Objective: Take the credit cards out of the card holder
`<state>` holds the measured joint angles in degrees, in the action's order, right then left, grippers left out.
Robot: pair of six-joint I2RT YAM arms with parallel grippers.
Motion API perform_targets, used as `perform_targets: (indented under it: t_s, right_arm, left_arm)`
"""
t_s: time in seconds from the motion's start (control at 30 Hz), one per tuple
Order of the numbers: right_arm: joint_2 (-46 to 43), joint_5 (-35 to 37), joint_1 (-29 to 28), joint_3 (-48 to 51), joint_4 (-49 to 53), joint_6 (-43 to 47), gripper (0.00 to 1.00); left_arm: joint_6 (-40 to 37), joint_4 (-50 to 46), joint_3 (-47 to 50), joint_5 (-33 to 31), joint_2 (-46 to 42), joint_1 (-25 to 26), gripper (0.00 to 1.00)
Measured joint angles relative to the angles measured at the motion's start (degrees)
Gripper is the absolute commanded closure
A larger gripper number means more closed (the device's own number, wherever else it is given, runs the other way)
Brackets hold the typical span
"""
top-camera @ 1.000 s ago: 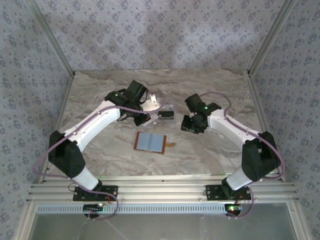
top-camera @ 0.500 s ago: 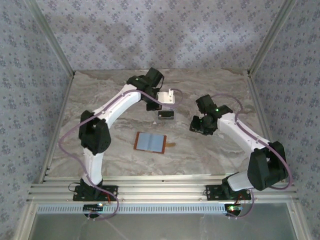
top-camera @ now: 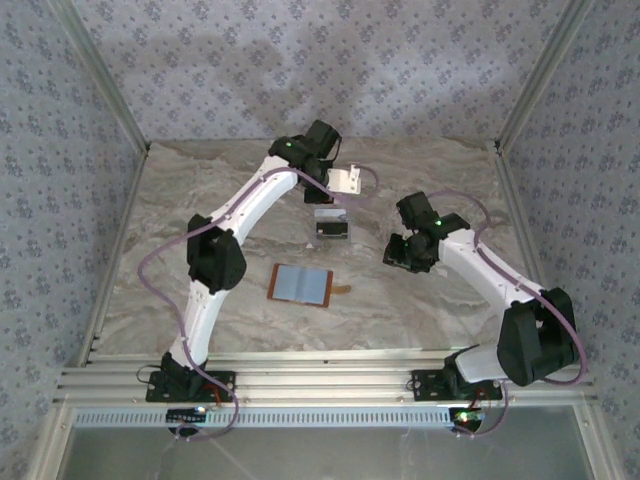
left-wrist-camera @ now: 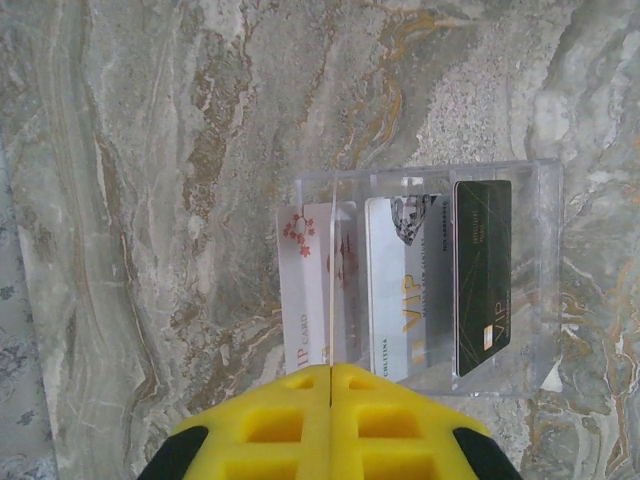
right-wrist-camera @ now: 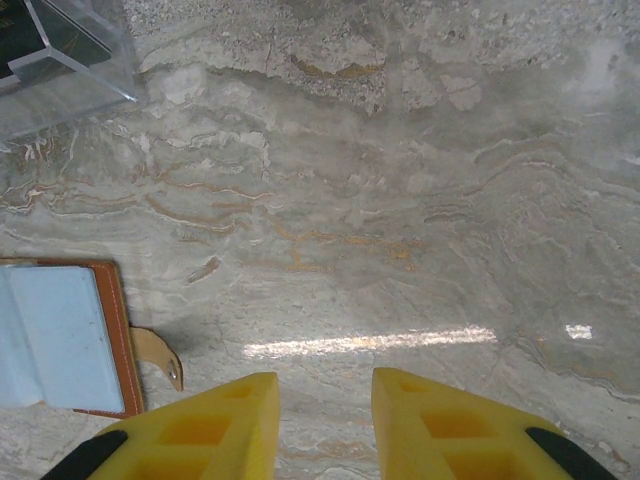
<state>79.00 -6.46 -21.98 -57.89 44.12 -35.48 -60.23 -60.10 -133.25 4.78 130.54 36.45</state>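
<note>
The holder (top-camera: 302, 285) lies open on the table (top-camera: 203, 202), grey-blue side up. Beyond it my left gripper (left-wrist-camera: 330, 385) hangs pressed together over the tray (left-wrist-camera: 545, 200) holding three cards (left-wrist-camera: 400, 290) side by side; a thin line at my fingertips may be a divider. My right gripper (right-wrist-camera: 325, 420) hovers right of the holder, spread and empty.

I read the card holder (top-camera: 301, 285) as opened flat, grey-blue inside up, orange-brown border showing, its strap tab (right-wrist-camera: 155, 350) sticking out sideways. Three credit cards (left-wrist-camera: 400, 290) occupy the clear tray (left-wrist-camera: 535, 250) nearby, side by side: one white with pink flowers, one pale with VIP lettering, one dark.
</note>
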Motion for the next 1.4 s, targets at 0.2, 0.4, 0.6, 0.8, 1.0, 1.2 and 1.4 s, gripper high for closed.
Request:
perform_targets:
  t_s: [0.2,0.4,0.6,0.8,1.0,1.2,1.4]
  right_arm:
    - [-1.27,-0.11,0.11,0.24,0.02,-0.02,0.68]
    - [-1.66,-0.24,0.22,1.31,0.04,-0.02,0.68]
    - [-1.66,-0.39,0.22,1.55,0.02,-0.02,0.69]
    - [-1.66,-0.39,0.26,1.55,0.02,-0.02,0.69]
    - [-1.66,-0.39,0.35,1.55,-0.17,0.0,0.69]
    - [-1.64,-0.39,0.87,1.31,-0.17,0.66,0.67]
    - [-1.53,-0.39,1.03,0.0,-0.17,1.42,0.66]
  left_arm:
    - [-0.85,-0.76,-0.96,-1.01,2.95,0.0,1.0]
    - [-1.27,-1.25,-1.84,-2.1,5.18,0.0,0.97]
    - [-1.01,-1.18,-2.93,-3.43,7.21,0.0,0.77]
    - [-0.17,0.48,-5.11,-4.9,7.48,0.0,0.67]
    - [0.74,3.13,-7.23,-6.82,7.48,0.0,0.66]
    - [3.06,3.04,-7.3,-5.75,7.48,-0.22,0.63]
    - [2.95,0.04,-7.04,-1.64,7.48,-0.44,0.41]
